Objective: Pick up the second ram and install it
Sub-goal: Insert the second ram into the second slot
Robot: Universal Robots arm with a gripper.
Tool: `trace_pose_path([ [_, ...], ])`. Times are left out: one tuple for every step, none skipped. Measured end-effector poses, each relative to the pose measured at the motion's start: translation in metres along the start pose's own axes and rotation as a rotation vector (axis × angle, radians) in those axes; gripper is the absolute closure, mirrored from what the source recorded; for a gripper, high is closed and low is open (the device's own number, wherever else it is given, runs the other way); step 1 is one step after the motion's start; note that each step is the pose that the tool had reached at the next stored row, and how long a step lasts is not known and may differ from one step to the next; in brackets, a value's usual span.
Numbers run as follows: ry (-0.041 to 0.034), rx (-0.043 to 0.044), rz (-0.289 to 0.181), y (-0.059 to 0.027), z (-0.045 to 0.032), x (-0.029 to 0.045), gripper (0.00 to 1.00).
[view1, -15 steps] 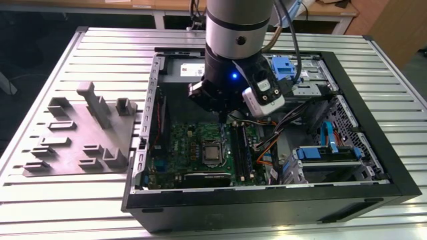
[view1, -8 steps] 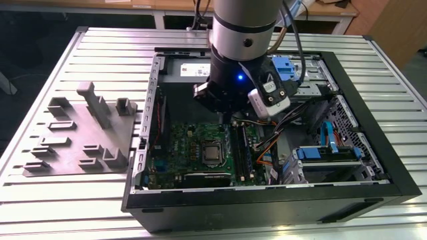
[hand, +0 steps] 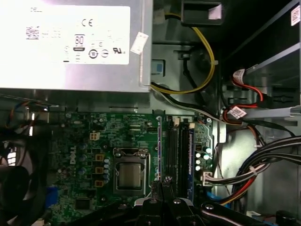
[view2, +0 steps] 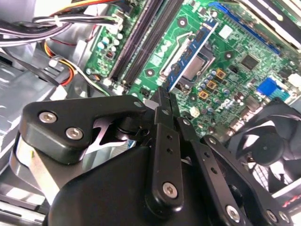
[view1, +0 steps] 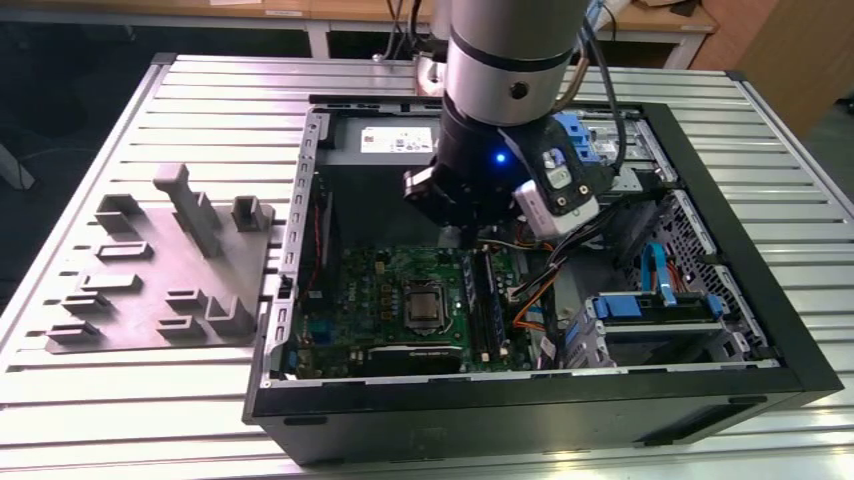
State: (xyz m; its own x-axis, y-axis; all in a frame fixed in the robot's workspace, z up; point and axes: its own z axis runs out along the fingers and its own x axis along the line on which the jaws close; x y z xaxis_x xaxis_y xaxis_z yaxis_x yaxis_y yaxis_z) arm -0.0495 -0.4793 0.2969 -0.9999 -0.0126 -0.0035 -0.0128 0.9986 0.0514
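Both wrist views: second ram (view2: pixel 189 56) clamped

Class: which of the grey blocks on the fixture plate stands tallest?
The long narrow fin on the fixture plate in the exterior view: it rises well above the squat blocks around it.

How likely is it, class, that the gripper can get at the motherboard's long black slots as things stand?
Probably yes: the gripper, fingers shut on the second ram, hangs inside the open case near the slots; no cable crosses them, though wire bundles lie close alongside.
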Motion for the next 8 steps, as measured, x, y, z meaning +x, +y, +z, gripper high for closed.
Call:
trace_pose_path([
  [0.0, 0.0, 0.0, 0.0, 0.0003, -0.0017, 0.89],
  [0.0, 0.0001, 0.0, -0.0001, 0.0006, -0.0032, 0.89],
  [0.0001, 0.0002, 0.0, -0.0001, 0.0009, -0.0046, 0.89],
  [0.0001, 0.0003, 0.0, -0.0001, 0.0014, -0.0061, 0.89],
  [0.0, 0.0002, 0.001, -0.0002, 0.002, -0.0073, 0.89],
  [0.0, 0.0, 0.001, -0.0002, 0.0028, -0.008, 0.89],
  [-0.0001, 0.0, 0.001, -0.0003, 0.0036, -0.0086, 0.89],
  [0.0, 0.0002, 0.001, -0.0003, 0.0045, -0.0092, 0.89],
])
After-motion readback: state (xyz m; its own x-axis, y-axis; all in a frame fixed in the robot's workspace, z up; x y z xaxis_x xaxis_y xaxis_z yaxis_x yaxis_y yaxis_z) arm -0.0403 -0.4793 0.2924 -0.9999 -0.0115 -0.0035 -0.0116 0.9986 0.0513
